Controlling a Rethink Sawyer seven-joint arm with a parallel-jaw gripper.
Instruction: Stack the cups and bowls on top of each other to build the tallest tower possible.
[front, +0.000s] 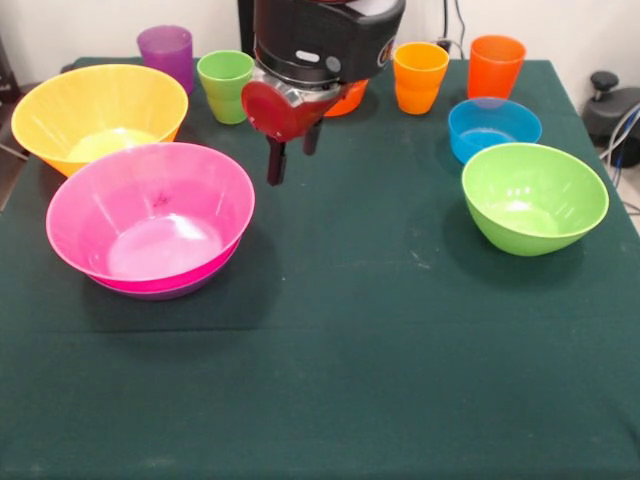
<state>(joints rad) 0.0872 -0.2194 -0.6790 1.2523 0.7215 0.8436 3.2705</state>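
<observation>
Large glossy pink plastic bowl (150, 220), nested in a purple bowl (160, 290) at desk's left: light, stiff, slick; thin rim offers the likeliest hold. Light green bowl (535, 197), small blue bowl (494, 127) right; cups along far edge. End effector (292, 150) hovers mid-desk, fingers slightly parted, empty

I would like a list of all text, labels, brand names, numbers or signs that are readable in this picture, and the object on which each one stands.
No text can be read anywhere in this view.
Gripper housing: small white marks at its right edge, too small and cut off to read.
Pink bowl: a faint dark mark inside the wall, not legible as writing.
The other bowls, the cups and the green table cloth carry no visible lettering.
</observation>
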